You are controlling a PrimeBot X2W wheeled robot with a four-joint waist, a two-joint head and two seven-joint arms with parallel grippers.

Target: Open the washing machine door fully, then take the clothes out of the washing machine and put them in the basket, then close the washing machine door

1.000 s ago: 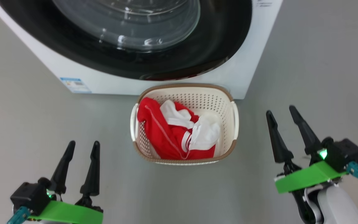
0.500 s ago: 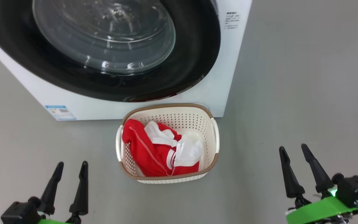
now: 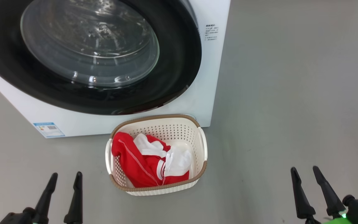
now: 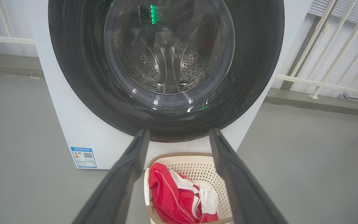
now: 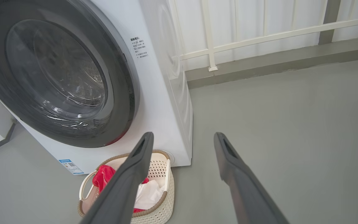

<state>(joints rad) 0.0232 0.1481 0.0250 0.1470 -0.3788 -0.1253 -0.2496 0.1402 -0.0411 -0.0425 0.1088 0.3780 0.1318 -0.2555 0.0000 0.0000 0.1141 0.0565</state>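
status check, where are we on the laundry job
Open and empty: left tool, right tool. The washing machine door shut, clothes in basket. Nothing in the way.

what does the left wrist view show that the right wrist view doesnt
Left wrist view: it looks straight through the glass of the washing machine door to the perforated steel drum.
Right wrist view: from an angle, it takes in the white side panel of the washing machine and the printed black text near its front corner.
Both: the door shut, the blue label, and the basket on the floor holding the red and white clothes.
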